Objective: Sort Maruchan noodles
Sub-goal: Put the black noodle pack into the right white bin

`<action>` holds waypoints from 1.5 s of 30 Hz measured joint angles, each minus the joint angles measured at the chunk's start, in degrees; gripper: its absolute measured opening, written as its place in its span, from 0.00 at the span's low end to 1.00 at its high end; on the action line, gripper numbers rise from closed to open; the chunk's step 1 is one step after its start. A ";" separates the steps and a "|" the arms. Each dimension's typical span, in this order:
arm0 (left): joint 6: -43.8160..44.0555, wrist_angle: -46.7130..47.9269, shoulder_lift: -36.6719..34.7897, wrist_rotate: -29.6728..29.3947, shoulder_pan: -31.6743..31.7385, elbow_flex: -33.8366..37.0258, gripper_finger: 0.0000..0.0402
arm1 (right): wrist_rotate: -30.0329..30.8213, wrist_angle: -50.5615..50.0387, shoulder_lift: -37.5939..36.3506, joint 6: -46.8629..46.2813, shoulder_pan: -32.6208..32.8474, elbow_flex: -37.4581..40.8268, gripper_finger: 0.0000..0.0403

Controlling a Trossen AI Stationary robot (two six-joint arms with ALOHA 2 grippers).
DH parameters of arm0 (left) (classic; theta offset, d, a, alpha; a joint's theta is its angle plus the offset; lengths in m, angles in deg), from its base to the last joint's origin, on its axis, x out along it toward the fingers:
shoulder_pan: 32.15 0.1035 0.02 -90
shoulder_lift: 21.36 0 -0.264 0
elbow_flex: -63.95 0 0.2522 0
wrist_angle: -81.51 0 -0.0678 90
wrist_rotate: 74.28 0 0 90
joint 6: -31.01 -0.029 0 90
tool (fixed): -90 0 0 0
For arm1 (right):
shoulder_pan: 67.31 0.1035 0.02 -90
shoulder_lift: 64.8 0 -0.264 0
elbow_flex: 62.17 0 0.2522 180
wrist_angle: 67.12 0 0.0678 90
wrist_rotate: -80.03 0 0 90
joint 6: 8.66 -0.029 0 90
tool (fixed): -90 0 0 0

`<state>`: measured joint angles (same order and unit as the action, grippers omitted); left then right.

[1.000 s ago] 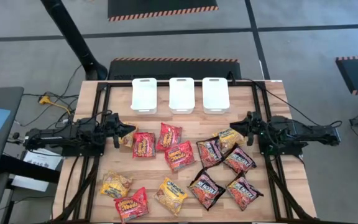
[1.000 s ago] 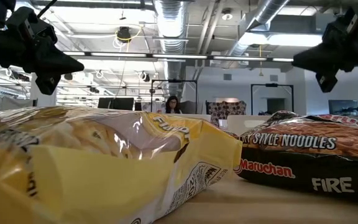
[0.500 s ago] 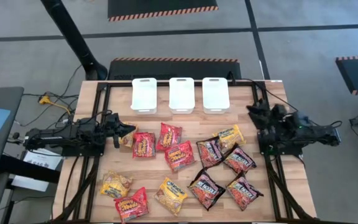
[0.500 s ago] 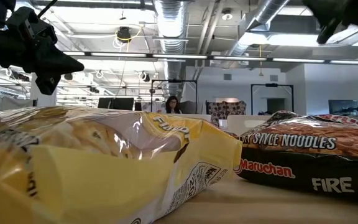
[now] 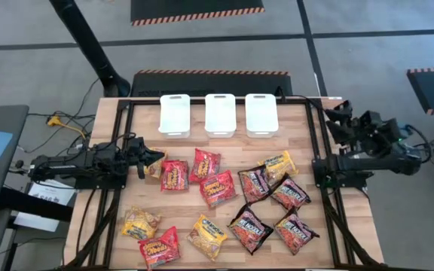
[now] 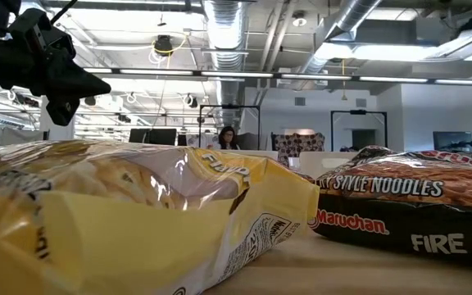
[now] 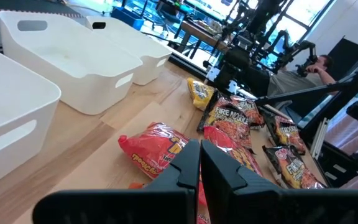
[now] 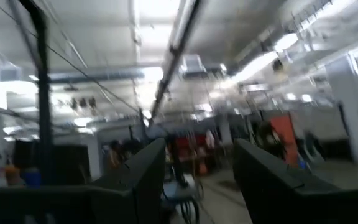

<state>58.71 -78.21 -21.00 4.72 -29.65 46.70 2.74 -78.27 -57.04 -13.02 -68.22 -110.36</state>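
1. Since nothing is in either hand, sorting hasn't started: all the Maruchan noodles (image 5: 221,207) lie loose on the tabletop (image 5: 315,248), spread across its near half, none in a tub.
2. Handling guess: packets are light, crinkly and slick, with a brittle noodle block inside. Squeeze hard and it probably cracks; pinch only the film and it likely slips.
3. Best hold, as I judge it: a top-down pinch across a short edge or crimped seam. Packets lie flat, so I'd need a lifted corner to get a finger under.
4. Red packets (image 5: 175,175) sit left of centre, dark ones (image 5: 290,193) to the right, yellow ones (image 5: 209,235) scattered. Several touch or overlap, e.g. the yellow packet (image 5: 279,166) against a dark one. Take the isolated ones first.
5. Three white tubs (image 5: 220,114) stand in a row at the far edge. The wrist view shows bare floors, and from above all three look empty.
6. My left hand (image 5: 151,159) is clenched on nothing, just beside the red cluster.
7. My right hand (image 5: 339,119) is released, fingers apart, raised off the right edge near the tubs' end, pointing up at the ceiling and well apart from any packet.
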 joint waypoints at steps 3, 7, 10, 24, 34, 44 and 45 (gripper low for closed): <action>0.00 0.00 0.00 -0.21 0.00 0.00 0.00 | 4.40 -11.03 5.80 -4.52 0.00 -5.98 0.53; 0.00 0.00 -0.01 -0.36 0.00 0.00 0.00 | 6.67 -26.79 13.84 -12.82 0.00 -12.10 0.53; 0.00 0.00 0.00 -0.38 0.00 0.00 0.00 | 5.84 -36.07 18.62 -21.01 0.15 -14.57 0.53; -0.02 0.00 -0.01 -0.36 0.00 0.00 0.00 | -10.40 -48.88 33.07 -38.76 0.15 -14.94 0.53; -0.03 0.02 0.01 -0.36 0.00 0.00 0.00 | -14.89 -48.88 45.21 -44.34 0.22 -14.97 0.52; -0.04 0.02 0.00 -0.36 0.00 0.00 0.00 | -16.02 -48.88 57.31 -46.20 4.11 -14.97 0.51; -0.04 0.02 0.00 -0.36 0.00 -0.01 0.00 | -16.02 -48.86 58.48 -47.05 4.59 -14.97 0.51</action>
<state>58.67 -78.19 -21.01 4.37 -29.65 46.69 -13.28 -127.12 1.44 -60.07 -63.63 -125.33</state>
